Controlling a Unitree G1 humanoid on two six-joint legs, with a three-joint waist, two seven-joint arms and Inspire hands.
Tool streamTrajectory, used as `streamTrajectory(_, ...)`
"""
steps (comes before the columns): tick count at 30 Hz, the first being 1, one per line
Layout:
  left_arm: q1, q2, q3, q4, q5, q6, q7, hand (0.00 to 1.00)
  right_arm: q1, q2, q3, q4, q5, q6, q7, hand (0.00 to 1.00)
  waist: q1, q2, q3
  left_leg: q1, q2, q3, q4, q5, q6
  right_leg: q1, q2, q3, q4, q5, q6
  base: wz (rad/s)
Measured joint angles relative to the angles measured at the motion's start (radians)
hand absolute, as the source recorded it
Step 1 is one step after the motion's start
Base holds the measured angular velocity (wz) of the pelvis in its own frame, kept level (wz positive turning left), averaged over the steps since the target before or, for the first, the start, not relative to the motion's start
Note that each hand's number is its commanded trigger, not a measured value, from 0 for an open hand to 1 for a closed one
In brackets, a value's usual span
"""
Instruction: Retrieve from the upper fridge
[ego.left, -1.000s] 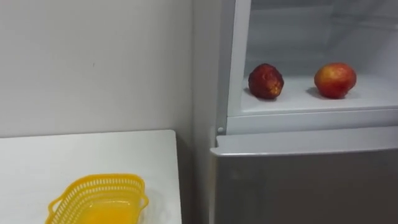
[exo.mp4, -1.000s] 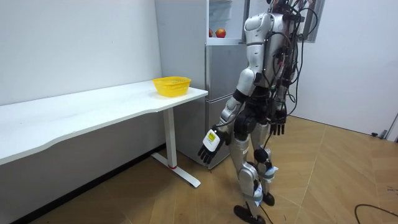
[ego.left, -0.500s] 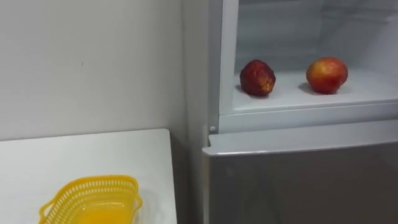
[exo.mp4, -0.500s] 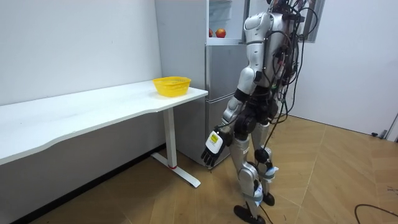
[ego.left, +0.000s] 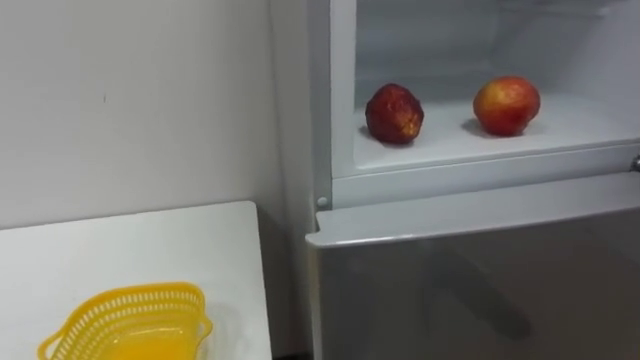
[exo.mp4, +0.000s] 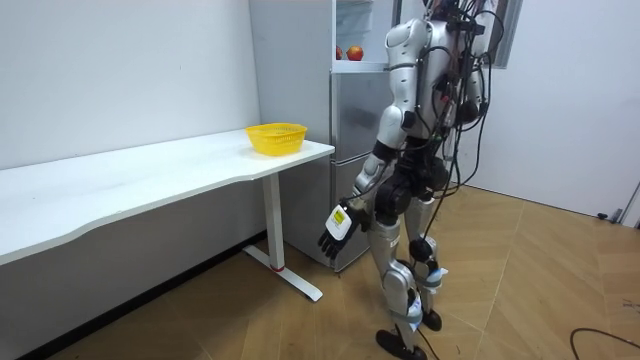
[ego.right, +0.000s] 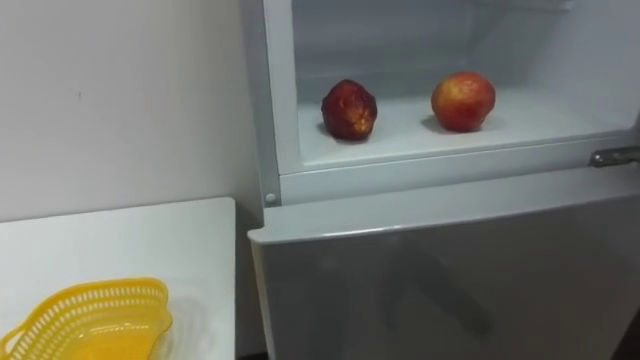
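The upper fridge compartment (ego.left: 560, 130) stands open. On its white shelf lie a dark red fruit (ego.left: 394, 113) at the left and a red-orange apple (ego.left: 506, 105) to its right, a short gap between them. In the room view I stand upright close in front of the fridge (exo.mp4: 355, 150), facing it. My left hand (exo.mp4: 337, 228) hangs low beside my thigh, fingers relaxed and holding nothing.
The closed grey lower fridge door (ego.left: 470, 280) lies below the shelf. A white table (ego.left: 150, 250) stands at my left against the wall, with a yellow plastic basket (ego.left: 125, 322) on its end nearest the fridge. Wooden floor (exo.mp4: 520, 280) lies open behind me.
The eye view has swung right, so fruits and basket sit further left in the picture. In the room view my torso has shifted toward the fridge, and my right hand has gone out of sight.
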Motion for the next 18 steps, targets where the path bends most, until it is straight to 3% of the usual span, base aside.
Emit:
streamTrajectory(4, -0.002, 0.016, -0.037, 0.034, -0.008, -0.013, 0.0, 0.0, -0.033, -0.004, 0.003, -0.144, -0.039, -0.062, -0.038, 0.0, 0.001, 0.008, -0.0002, -0.009, 0.006, 0.012, 0.001, 0.0, 0.0, -0.011, 0.009, 0.02, -0.004, 0.012, -0.003, -0.14)
streamTrajectory(11, -0.006, 0.029, -0.095, 0.084, -0.004, -0.028, -0.003, 0.0, -0.095, -0.015, 0.048, -0.223, -0.079, -0.098, -0.077, 0.0, 0.005, 0.009, 0.0, -0.008, 0.008, 0.01, 0.004, 0.0, -0.001, -0.009, 0.009, 0.015, -0.004, 0.014, -0.004, 0.0)
streamTrajectory(18, -0.003, 0.035, -0.089, 0.093, 0.019, -0.011, -0.055, 0.0, -0.145, -0.039, 0.047, -0.336, -0.197, -0.107, -0.1, 0.0, 0.029, 0.004, -0.0004, -0.011, 0.01, 0.008, 0.004, 0.002, -0.003, -0.011, 0.01, 0.01, -0.001, 0.016, -0.006, 0.0)
